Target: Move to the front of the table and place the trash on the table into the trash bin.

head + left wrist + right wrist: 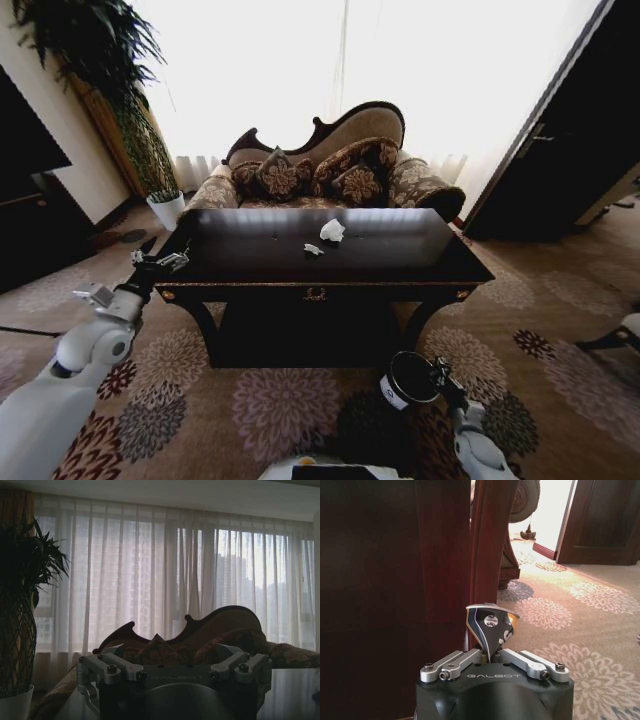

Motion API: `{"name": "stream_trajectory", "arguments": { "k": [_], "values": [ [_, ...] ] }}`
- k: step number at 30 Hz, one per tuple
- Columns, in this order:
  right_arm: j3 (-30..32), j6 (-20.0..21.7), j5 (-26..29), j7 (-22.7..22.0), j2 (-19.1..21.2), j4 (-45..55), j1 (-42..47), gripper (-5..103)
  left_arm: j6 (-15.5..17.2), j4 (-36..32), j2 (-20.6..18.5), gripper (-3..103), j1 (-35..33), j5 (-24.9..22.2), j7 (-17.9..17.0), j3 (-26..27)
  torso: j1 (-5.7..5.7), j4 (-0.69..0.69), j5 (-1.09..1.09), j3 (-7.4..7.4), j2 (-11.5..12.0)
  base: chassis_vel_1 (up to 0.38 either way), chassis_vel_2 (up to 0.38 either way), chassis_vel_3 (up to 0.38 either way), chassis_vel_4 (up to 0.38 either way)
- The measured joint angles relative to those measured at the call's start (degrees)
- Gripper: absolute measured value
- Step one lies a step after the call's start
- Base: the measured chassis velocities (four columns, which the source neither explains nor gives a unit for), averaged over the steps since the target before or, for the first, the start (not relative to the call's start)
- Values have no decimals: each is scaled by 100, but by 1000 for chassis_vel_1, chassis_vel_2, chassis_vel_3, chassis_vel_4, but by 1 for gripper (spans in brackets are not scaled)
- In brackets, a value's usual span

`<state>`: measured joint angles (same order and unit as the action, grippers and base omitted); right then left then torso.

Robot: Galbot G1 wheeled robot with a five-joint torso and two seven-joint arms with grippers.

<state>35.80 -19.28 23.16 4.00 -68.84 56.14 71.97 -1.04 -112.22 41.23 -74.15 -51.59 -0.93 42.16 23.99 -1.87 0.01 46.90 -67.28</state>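
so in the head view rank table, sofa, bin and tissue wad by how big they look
1. table
2. sofa, behind it
3. bin, by the right pincer
4. tissue wad

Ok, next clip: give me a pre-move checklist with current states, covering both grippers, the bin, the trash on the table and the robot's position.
1. Robot faces the front of the glossy black-topped wooden table: ok.
2. Right gripper shut on a crumpled dark printed item by the small black cylindrical bin, low by the table's front: ok.
3. Left gripper open, at the table's left front corner, holding nothing: ok.
4. White tissue wad and small white scrap lie on the tabletop, not binned: not ok.
5. Left gripper within reach of the wad: cannot tell.
6. Other trash on the table: cannot tell.
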Motion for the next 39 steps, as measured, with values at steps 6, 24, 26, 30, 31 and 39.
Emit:
{"name": "stream_trajectory", "arguments": {
  "k": [6, 24, 26, 30, 31, 39],
  "values": [
    [-87, -202, -350, -83, -121, -1333, -951, 0, 0, 0, 0, 100, 0, 0, 0, 0, 1, 1, -1, 0, 0, 0, 0, 0, 0],
    [251, -583, -1361, -122, -206, -3451, -2351, 0, 0, 0, 0, 100, 0, 0, 0, 0, 1, 1, -3, -1, 0, 0, 0, 0, 0],
    [251, -538, -1348, -118, -191, -3419, -2347, -1, 0, 0, 0, 100, 0, 0, 0, 0, 1, 1, -2, 0, 0, 0, 0, 0, 0],
    [255, -449, -1328, -115, -182, -3318, -2327, 15, 0, 0, 0, 100, 0, 0, 0, 0, 1, 1, -1, -1, 0, 0, 0, 0, 0],
    [256, -423, -1324, -119, -190, -3270, -2299, 20, 0, 0, 0, 100, 0, 0, 0, 0, 1, 1, -1, 0, 0, 0, 0, 0, 0],
    [273, -331, -1315, -181, -247, -3070, -2151, 47, 0, 0, 0, 100, 0, 0, 0, 0, 0, 1, -1, 0, 0, 0, 0, 0, 0]
  ]
}}
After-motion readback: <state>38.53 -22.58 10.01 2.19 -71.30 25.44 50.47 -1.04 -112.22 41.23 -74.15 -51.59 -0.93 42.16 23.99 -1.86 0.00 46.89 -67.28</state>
